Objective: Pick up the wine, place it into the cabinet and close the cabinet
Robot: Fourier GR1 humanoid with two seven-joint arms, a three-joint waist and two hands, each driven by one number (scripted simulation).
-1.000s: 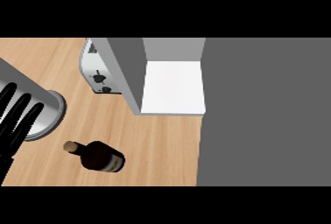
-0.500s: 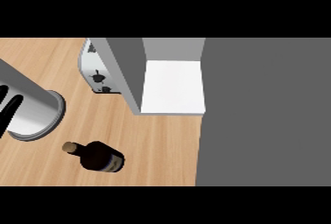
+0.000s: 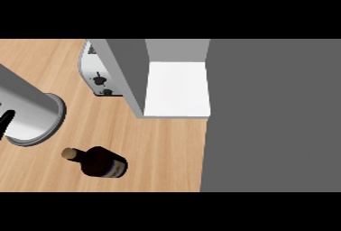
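Wine bottle point(image 3: 100, 162) standing upright on the wooden tabletop point(image 3: 160, 144), low in the head view, dark body toward the right, corked neck toward the upper left, nothing touching it. Cabinet point(image 3: 177, 88) standing open above and to the right of the bottle, well apart from it, white shelf floor showing between grey walls, grey front filling the right part of the view. Toaster point(image 3: 100, 67) just beside the cabinet's left wall, silver-sided, with dark knobs facing up. Grey metal cylinder standing at the left edge, its round base above and left of the bottle, near but not touching. Left hand point(image 3: 5, 119) barely in view as a thin black sliver at the left edge over the cylinder; whether its fingers are straight or curled cannot be told, and nothing seen in its hold. Right hand nowhere in the view.
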